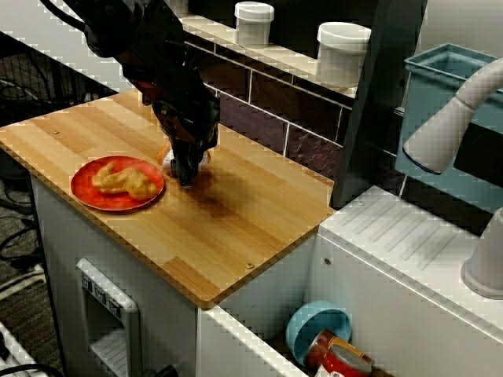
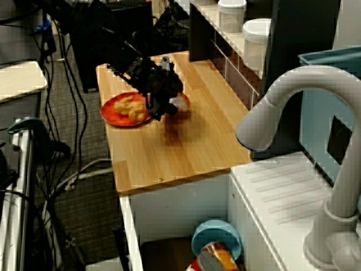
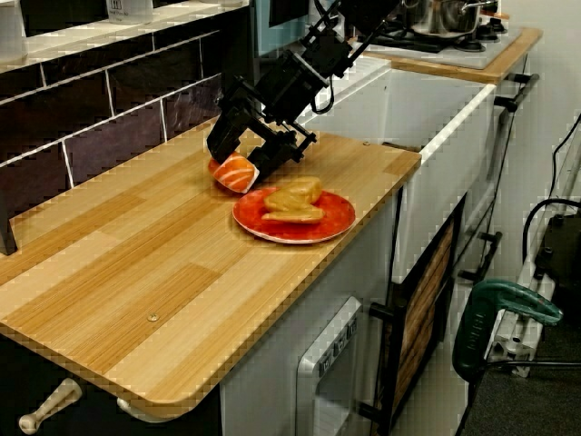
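My black gripper point(image 1: 187, 169) reaches down to the wooden counter point(image 1: 236, 228) just right of a red plate point(image 1: 85, 195). Its fingers are closed around a salmon sushi piece point(image 3: 236, 173), orange on top and white below. The piece is tilted, with its low end at the counter surface. In the view from above, orange and white bits of the sushi piece point(image 1: 206, 157) stick out on either side of the fingers. The red plate point(image 3: 313, 232) holds golden fried food point(image 3: 292, 202), a little apart from the gripper point(image 3: 250, 168). In the view over the tap, the gripper point(image 2: 162, 110) stands at the plate's point(image 2: 110, 117) right edge.
Two white jars point(image 1: 343, 49) stand on the tiled ledge behind the counter. A dark post point(image 1: 377, 110) and a blue bin point(image 1: 440, 118) lie to the right. A tap point(image 2: 293, 113) stands over the sink, which holds a blue bowl point(image 1: 318, 326) and a can point(image 1: 342, 357).
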Motion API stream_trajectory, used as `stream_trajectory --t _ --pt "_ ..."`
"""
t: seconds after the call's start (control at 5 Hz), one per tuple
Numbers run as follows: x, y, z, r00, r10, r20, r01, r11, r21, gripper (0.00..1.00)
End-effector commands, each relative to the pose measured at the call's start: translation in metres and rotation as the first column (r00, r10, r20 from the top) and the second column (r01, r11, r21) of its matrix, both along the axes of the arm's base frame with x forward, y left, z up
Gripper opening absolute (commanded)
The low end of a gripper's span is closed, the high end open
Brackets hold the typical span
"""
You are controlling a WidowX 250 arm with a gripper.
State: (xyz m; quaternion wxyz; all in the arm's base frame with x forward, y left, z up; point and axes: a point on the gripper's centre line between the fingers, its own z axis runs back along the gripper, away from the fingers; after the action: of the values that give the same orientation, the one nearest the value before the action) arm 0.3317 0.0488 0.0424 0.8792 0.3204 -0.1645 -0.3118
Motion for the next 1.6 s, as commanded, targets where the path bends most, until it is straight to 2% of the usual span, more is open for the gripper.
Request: stream_trajectory --t 0.0,0.4,0.6,1.2,1.4 --pt "0.005 0.006 0.013 0.999 0.010 0.037 -0.009 1.000 -0.008 0.00" --pt "0.008 0.006 0.010 0.999 0.021 0.041 -0.021 1.000 -0.002 0.00" --pt "0.009 0.006 0.011 0.999 0.026 0.039 -0.026 1.000 -0.006 1.00" --pt "0.009 0.007 0.014 0.999 0.028 0.039 -0.028 0.999 -0.016 1.00" --pt "0.008 0.009 0.021 0.999 0.028 0.026 -0.027 0.999 -0.035 1.00"
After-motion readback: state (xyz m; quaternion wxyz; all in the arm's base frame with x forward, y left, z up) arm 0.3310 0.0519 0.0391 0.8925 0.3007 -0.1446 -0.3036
